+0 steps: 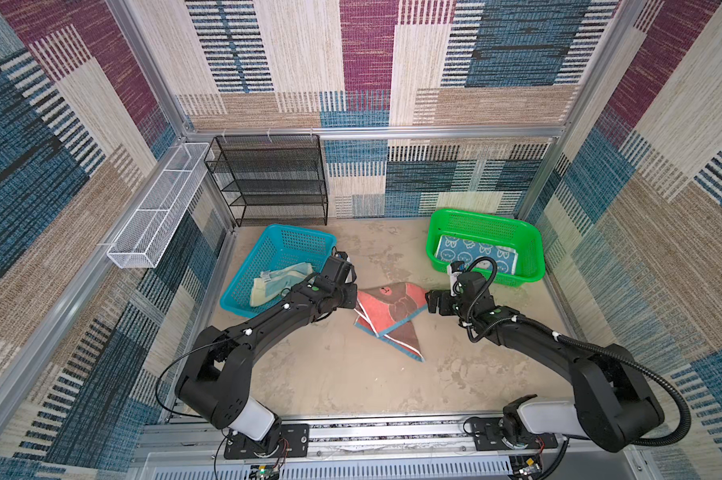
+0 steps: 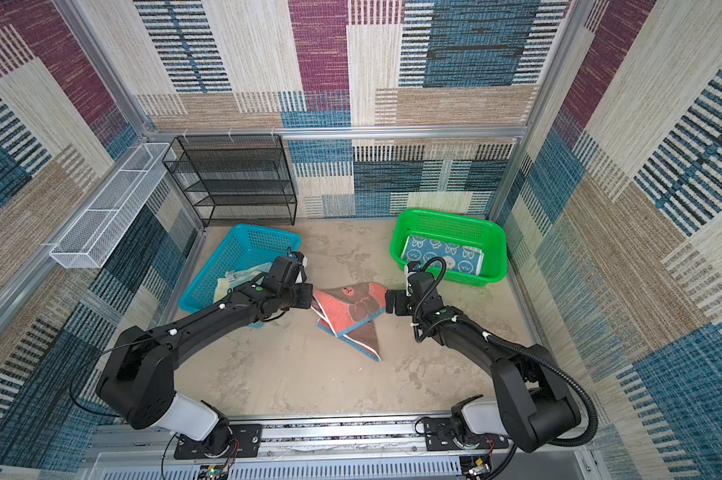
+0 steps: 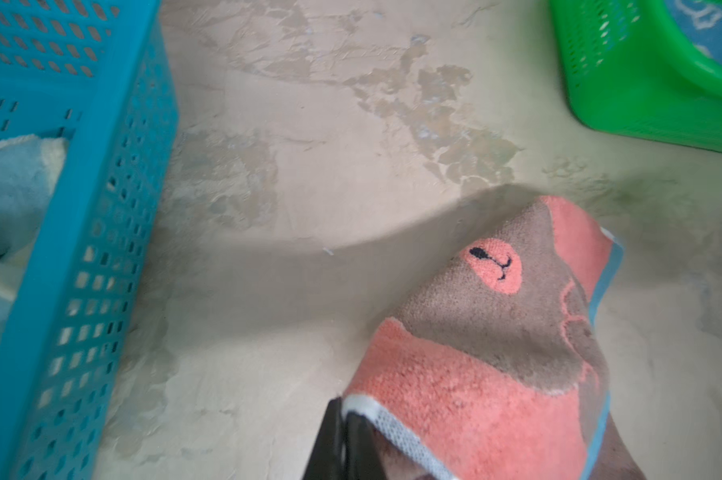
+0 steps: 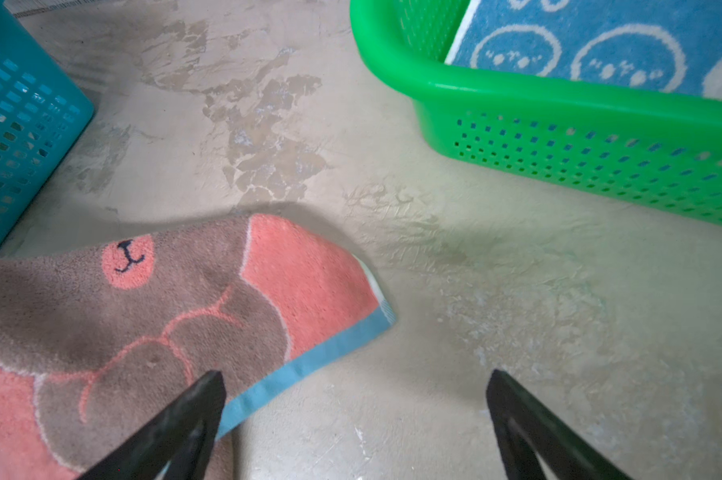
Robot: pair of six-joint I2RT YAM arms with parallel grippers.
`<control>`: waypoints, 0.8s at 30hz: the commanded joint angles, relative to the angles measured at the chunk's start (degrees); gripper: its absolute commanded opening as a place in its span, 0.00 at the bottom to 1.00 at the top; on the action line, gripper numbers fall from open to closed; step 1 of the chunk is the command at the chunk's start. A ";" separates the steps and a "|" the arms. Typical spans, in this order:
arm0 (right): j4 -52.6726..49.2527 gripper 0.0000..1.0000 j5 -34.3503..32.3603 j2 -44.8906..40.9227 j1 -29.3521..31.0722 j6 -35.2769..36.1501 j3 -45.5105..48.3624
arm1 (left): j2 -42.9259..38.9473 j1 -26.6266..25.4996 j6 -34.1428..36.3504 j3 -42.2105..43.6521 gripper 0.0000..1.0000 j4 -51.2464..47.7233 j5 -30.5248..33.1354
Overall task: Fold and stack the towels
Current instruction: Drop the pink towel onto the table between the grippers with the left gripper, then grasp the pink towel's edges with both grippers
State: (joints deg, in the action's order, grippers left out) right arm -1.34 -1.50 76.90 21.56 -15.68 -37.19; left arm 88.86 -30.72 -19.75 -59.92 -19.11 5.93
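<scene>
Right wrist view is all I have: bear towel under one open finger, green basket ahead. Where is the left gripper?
Observer: The left gripper is at the bear towel's side opposite yours, at its white hem. I can't tell if it grips.
Operator: I see only a corner of the blue basket. Is anything inside?
Observer: Yes, one crumpled pale towel, light blue and cream, lies in it.
Operator: Is the rabbit towel folded?
Observer: In both top views it lies as a flat, neat rectangle on the green basket's floor.
</scene>
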 commanded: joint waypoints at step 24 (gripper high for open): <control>-1.51 1.00 -0.72 11.39 0.14 0.35 -9.06 | -3.52 -16.78 4.00 5.03 0.41 -0.91 -3.06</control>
State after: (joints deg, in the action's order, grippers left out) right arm -2.52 -1.52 87.61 21.74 -14.15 -45.34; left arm 85.25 -45.80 -16.32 -55.40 -22.70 2.57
